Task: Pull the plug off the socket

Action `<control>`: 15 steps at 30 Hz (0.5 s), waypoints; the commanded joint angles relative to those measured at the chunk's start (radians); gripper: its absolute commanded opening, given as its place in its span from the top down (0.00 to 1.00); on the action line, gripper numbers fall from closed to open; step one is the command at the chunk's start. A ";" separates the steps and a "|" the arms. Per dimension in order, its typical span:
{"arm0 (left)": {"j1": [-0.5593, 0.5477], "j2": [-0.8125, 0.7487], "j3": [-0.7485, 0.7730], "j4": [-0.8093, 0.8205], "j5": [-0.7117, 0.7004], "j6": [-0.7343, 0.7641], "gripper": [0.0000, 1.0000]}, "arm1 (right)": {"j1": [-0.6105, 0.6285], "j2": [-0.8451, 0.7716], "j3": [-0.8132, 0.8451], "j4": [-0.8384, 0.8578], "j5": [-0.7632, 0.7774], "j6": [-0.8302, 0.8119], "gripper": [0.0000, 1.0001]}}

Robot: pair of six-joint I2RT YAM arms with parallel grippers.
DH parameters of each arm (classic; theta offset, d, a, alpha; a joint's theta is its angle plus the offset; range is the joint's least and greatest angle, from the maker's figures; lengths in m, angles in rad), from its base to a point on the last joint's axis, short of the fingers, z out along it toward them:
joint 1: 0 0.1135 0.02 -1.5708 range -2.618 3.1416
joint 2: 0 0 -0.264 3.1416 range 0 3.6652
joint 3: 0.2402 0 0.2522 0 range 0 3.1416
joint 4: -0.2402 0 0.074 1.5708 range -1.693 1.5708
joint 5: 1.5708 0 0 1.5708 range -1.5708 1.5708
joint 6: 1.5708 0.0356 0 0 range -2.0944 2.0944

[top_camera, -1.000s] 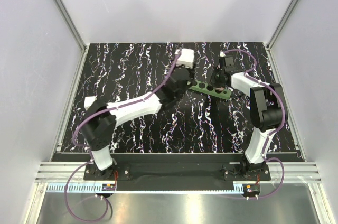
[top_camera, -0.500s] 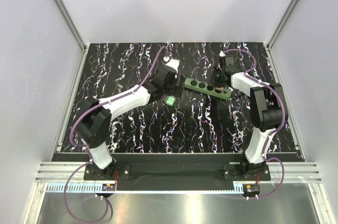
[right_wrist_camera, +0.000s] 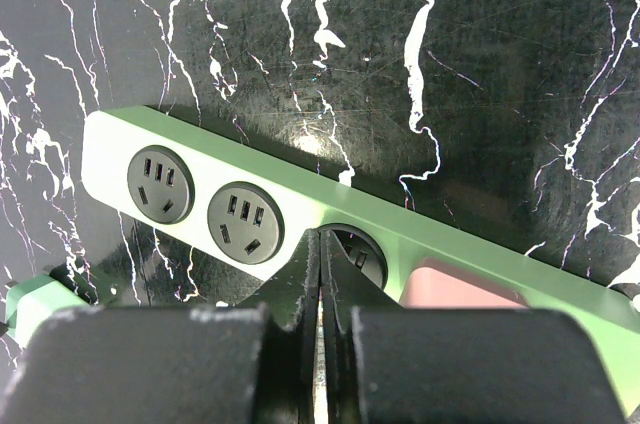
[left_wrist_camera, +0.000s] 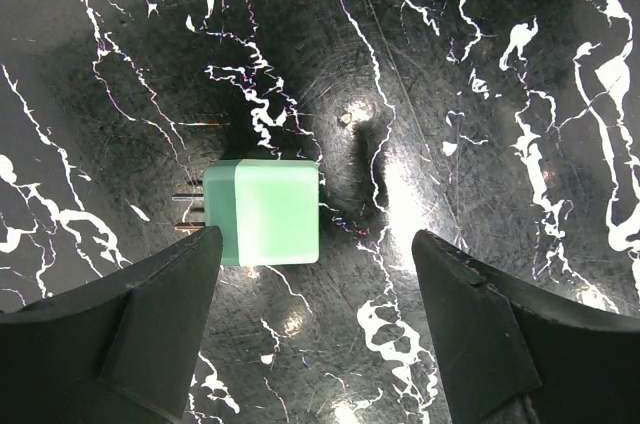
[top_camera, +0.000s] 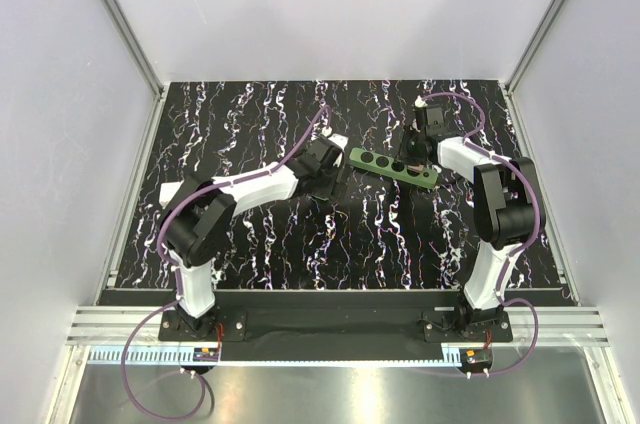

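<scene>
The green power strip (top_camera: 385, 162) lies at the back middle of the table, and its round black sockets show empty in the right wrist view (right_wrist_camera: 200, 184). The green plug (left_wrist_camera: 262, 212) lies loose on the table with its prongs pointing left. My left gripper (left_wrist_camera: 315, 284) is open and empty just above it, with the plug beside the left finger (left_wrist_camera: 130, 334). In the top view the left gripper (top_camera: 330, 176) hides the plug. My right gripper (right_wrist_camera: 322, 244) is shut with its tips pressed down on the strip at the third socket, also seen from above (top_camera: 410, 152).
The black marbled tabletop (top_camera: 260, 244) is bounded by white walls at the back and sides. A corner of the plug (right_wrist_camera: 30, 306) shows at the lower left of the right wrist view. The strip carries a pink patch (right_wrist_camera: 460, 289) to the right of my right fingers.
The left gripper left the strip's left end, and the plug dropped onto the table. The left arm then swung back and lowered over the plug. The right arm has not moved.
</scene>
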 commanded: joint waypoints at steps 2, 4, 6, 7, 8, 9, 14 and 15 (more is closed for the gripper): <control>-0.007 0.019 0.034 0.022 -0.019 0.018 0.18 | 0.018 0.044 -0.026 -0.070 -0.060 -0.008 0.98; -0.009 0.032 0.035 0.020 -0.027 0.019 0.19 | 0.018 0.045 -0.026 -0.071 -0.061 -0.010 0.98; -0.012 0.025 0.025 0.031 -0.051 0.012 0.20 | 0.016 0.047 -0.026 -0.070 -0.061 -0.010 0.98; -0.012 0.018 0.009 0.039 -0.070 0.010 0.20 | 0.018 0.047 -0.026 -0.071 -0.061 -0.010 0.98; -0.012 0.016 0.003 0.056 -0.079 0.004 0.20 | 0.018 0.050 -0.026 -0.070 -0.063 -0.010 0.98; -0.012 0.013 -0.002 0.060 -0.088 0.003 0.21 | 0.018 0.050 -0.025 -0.071 -0.064 -0.011 0.98; -0.015 0.001 -0.021 0.080 -0.145 -0.002 0.25 | 0.018 0.052 -0.025 -0.070 -0.066 -0.011 0.98; -0.015 0.001 -0.023 0.082 -0.145 -0.002 0.25 | 0.018 0.055 -0.026 -0.070 -0.066 -0.011 0.98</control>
